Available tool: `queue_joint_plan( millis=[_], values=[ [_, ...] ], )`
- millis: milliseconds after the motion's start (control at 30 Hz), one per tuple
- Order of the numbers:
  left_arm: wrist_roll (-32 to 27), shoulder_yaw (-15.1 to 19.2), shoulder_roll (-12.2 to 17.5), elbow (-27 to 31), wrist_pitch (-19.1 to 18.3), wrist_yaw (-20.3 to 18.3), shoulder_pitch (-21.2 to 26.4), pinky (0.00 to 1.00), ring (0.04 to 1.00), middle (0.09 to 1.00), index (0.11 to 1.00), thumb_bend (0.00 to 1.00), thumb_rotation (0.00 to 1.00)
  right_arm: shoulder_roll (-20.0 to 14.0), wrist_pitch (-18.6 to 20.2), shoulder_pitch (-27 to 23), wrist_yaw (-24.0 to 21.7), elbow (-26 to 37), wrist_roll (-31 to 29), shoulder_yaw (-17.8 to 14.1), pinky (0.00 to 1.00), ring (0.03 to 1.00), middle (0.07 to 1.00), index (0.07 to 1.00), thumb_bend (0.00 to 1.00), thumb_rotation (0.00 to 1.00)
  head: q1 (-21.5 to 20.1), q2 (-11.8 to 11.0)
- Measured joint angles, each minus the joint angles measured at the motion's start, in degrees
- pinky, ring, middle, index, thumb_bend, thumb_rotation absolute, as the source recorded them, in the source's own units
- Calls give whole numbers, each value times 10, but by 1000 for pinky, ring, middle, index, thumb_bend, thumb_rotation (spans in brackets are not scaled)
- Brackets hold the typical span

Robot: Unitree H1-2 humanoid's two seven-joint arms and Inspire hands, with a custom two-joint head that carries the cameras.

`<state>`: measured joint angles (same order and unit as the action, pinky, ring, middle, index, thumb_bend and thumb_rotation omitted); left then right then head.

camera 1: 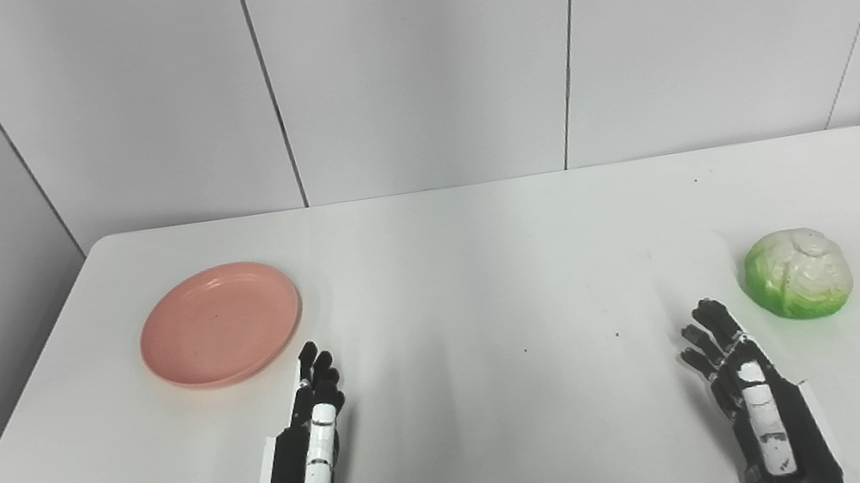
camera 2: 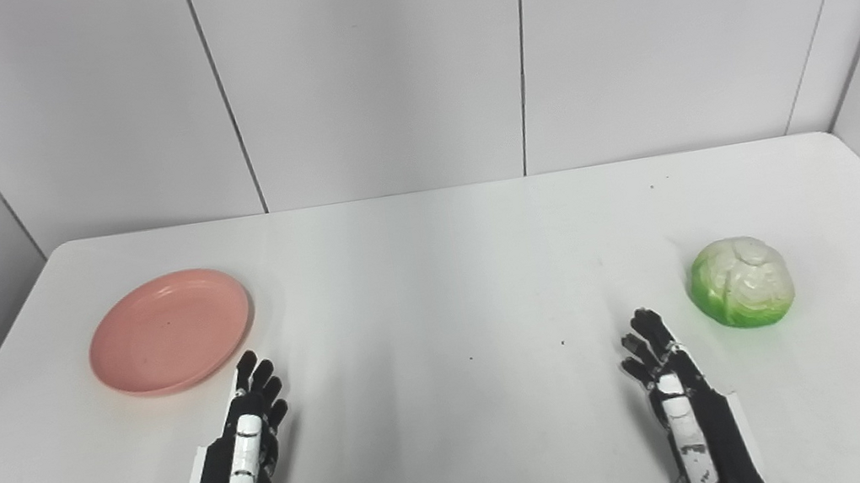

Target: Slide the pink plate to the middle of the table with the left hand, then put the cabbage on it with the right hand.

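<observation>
Pink plate (camera 1: 220, 324) far left on desk (camera 1: 485, 267), cabbage (camera 1: 799, 273) far right (well apart). Left hand (camera 1: 310, 457) and right hand (camera 1: 752, 398) empty, fingers straight, spread.

At your left of frame a smooth, matt pink plate (camera 1: 220, 324) that looks like plastic, at right a glossy moulded cabbage (camera 1: 799, 273), under them your smooth white table (camera 1: 485, 267) with soft sheen, hard black-and-white hands (camera 1: 310, 455) at bottom.

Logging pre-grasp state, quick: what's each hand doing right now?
Left hand: open, holding nothing, just short of the pink plate.
Right hand: open, holding nothing, beside the cabbage.
</observation>
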<state>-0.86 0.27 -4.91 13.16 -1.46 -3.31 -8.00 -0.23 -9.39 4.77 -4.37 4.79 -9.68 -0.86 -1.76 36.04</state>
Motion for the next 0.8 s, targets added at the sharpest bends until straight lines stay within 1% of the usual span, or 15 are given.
queue_joint_plan(
  millis=[367, 567, 633, 667, 700, 733, 800],
  values=[
    [0, 0, 0, 0, 0, 0, 0, 1000, 1000, 1000, 1000, 650, 889, 0, 0, 0, 0, 0, 0, 0, 901, 900, 925, 890, 866, 895, 1, -1],
    [0, 0, 0, 0, 0, 0, 0, 1000, 1000, 1000, 1000, 629, 897, 0, 0, 0, 0, 0, 1, 0, 907, 904, 929, 890, 867, 893, 2, -2],
    [0, -1, 0, -1, 0, 0, 0, 1000, 1000, 1000, 1000, 627, 897, 0, 0, 0, -1, -1, -3, 0, 915, 906, 929, 888, 867, 888, 23, -9],
    [1, -2, 0, -1, 0, 0, 0, 1000, 1000, 1000, 1000, 625, 896, -1, 0, 0, -3, -1, -4, 0, 924, 909, 932, 891, 868, 889, 45, -17],
    [1, -3, 0, -3, 0, 0, 0, 1000, 1000, 1000, 1000, 626, 890, -2, 0, 0, -5, -1, -7, -1, 929, 912, 935, 894, 869, 891, 48, -18],
    [1, -5, -1, -5, 0, 1, 0, 1000, 1000, 1000, 1000, 627, 880, -4, 0, 0, -8, -2, -10, -2, 932, 914, 938, 898, 868, 895, 64, -25],
    [2, -12, -2, -9, 2, 1, 0, 1000, 1000, 1000, 1000, 617, 877, -6, 0, 0, -16, -4, -15, -4, 936, 920, 946, 906, 863, 899, 66, -25]
  ],
)
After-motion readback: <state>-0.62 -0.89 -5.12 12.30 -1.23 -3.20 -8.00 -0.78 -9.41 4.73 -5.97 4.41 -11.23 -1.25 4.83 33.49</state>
